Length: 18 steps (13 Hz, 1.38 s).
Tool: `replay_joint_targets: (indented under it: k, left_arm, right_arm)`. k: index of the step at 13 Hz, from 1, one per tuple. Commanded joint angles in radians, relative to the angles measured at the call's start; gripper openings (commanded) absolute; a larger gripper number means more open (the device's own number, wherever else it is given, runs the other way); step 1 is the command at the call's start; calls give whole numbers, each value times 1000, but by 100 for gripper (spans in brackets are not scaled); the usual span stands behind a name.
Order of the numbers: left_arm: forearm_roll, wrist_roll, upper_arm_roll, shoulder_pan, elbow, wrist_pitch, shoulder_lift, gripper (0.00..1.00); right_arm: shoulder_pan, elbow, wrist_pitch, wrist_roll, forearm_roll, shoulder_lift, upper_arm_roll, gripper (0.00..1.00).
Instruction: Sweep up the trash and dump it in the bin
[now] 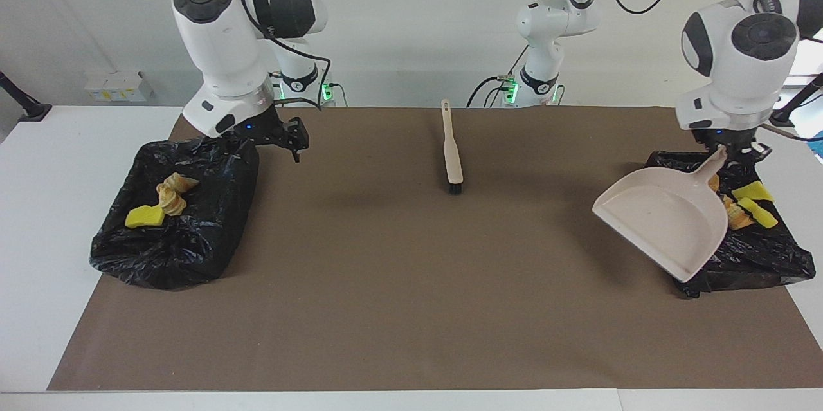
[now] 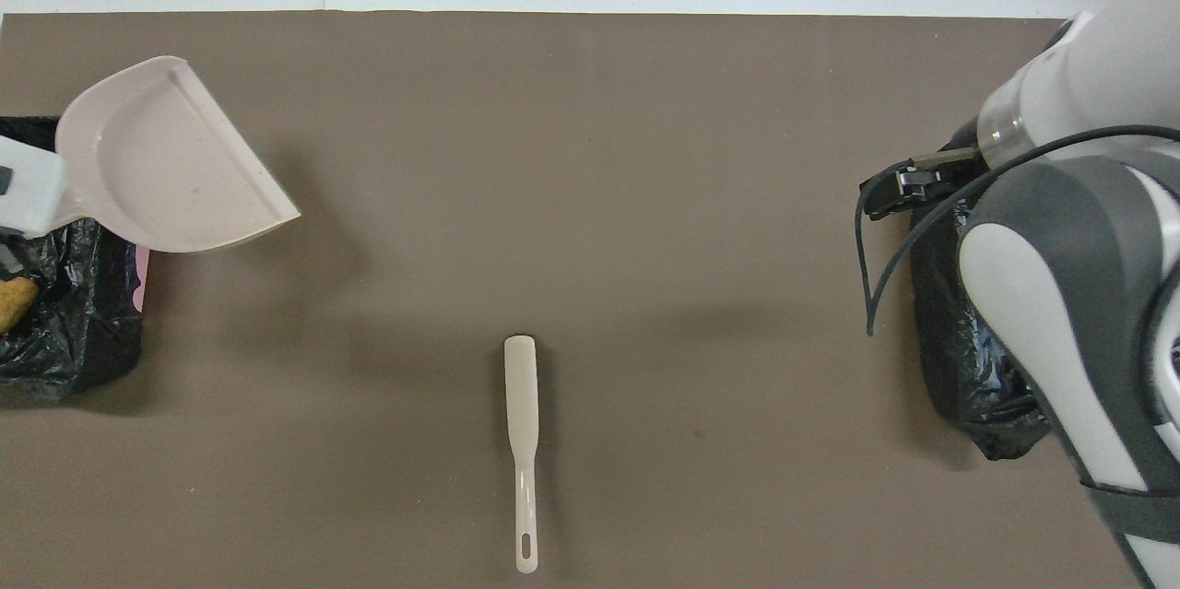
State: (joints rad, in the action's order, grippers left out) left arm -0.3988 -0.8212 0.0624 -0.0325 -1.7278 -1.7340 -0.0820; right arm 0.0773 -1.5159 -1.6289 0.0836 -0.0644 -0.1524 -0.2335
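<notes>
My left hand grips the beige plastic dustpan by its handle, tilted over a black bag-lined bin; my right hand hangs by the other bin, its fingers' spread unclear.

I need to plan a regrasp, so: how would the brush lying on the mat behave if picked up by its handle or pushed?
The brush lies flat and straight, so it probably stays stiff when lifted. Its slim handle looks like smooth plastic, so likely light, perhaps slippery in a pinch. Being flat rather than round, it should slide, not roll; a push near one end would probably swing it round.
</notes>
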Motion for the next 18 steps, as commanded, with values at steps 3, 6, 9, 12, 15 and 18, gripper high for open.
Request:
replay_joint_targets:
  k: [3,6,9,12,15,18]
  left_arm:
    - [234,397,-18,159,-6,-6,-5,0]
    - [273,734,-19,323,92,-10,-164,0]
    - [322,972,-19,416,250,-16,-299,0]
    - [362,1115,-18,456,366,-39,-389,0]
    - [382,1215,-19,488,396,-105,-443,0]
    - [382,1220,-19,491,398,-130,-472,0]
  right_arm:
    - [76,0,38,-18,-12,28,-15,100]
    - [69,0,50,-40,-9,60,11,100]
    - [-39,2,70,-65,12,86,157,100]
    - [-39,-29,104,-51,21,131,155,100]
    - [-27,-64,81,-47,69,152,157,100]
    - [-28,-66,75,10,74,154,157,100]
